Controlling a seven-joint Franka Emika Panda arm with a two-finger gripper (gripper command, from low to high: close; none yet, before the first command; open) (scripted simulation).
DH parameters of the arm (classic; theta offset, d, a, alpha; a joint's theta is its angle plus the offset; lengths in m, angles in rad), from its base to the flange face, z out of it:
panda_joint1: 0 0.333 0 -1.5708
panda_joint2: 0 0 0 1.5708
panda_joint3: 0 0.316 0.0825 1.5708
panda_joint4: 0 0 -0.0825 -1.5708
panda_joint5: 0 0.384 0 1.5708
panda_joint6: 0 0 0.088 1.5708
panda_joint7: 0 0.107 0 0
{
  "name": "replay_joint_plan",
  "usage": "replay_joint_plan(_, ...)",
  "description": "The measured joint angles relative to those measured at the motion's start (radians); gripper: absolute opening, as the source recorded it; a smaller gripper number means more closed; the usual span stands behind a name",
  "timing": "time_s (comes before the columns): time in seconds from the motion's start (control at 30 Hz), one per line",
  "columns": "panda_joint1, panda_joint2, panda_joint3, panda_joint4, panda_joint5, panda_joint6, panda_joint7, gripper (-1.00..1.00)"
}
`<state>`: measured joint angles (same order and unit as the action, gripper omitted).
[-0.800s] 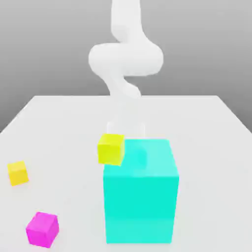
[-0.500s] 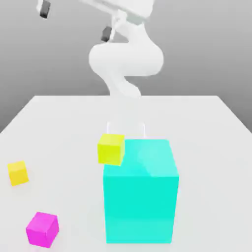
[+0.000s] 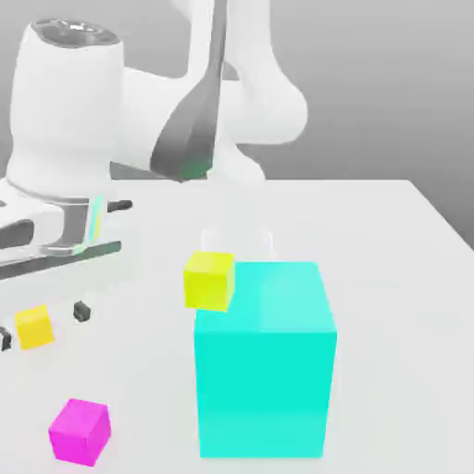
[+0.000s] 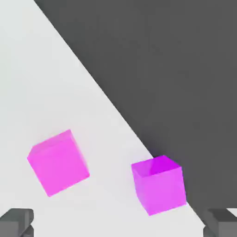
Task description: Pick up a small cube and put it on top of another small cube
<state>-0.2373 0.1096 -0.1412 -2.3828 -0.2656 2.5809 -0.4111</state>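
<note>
Reaching for a cube, nothing picked yet.
Your gripper (image 3: 42,327) hangs wide and empty; lower onto the magenta cube (image 3: 34,326) at nine o'clock.

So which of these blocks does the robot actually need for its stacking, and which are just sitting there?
Probably in the job (which pair gets stacked I cannot tell):
- gripper, open
- yellow cube near the gripper
- yellow cube on top of the block
- magenta cube

Just lying about:
- big cyan block
- table

Matt white table (image 3: 389,241), smooth matt cyan block (image 3: 264,370), glossy white arm (image 3: 69,102)
</note>
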Motion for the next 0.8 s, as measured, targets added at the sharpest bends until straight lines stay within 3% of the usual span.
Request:
replay_joint_plan(0.23,-0.178,0.164,0.135,-0.03,0.237,0.113,-0.513,0.0)
replay_joint_plan(0.37,-0.198,0.289,0.151,-0.01,0.257,0.214,-0.555,0.0)
replay_joint_plan(0.4,-0.197,0.321,0.15,-0.005,0.255,0.239,-0.555,-1.0)
replay_joint_plan(0.63,-0.197,0.327,0.15,-0.004,0.256,0.242,-0.556,-1.0)
replay_joint_plan(0.8,-0.198,0.187,0.152,-0.029,0.259,0.127,-0.559,-1.0)
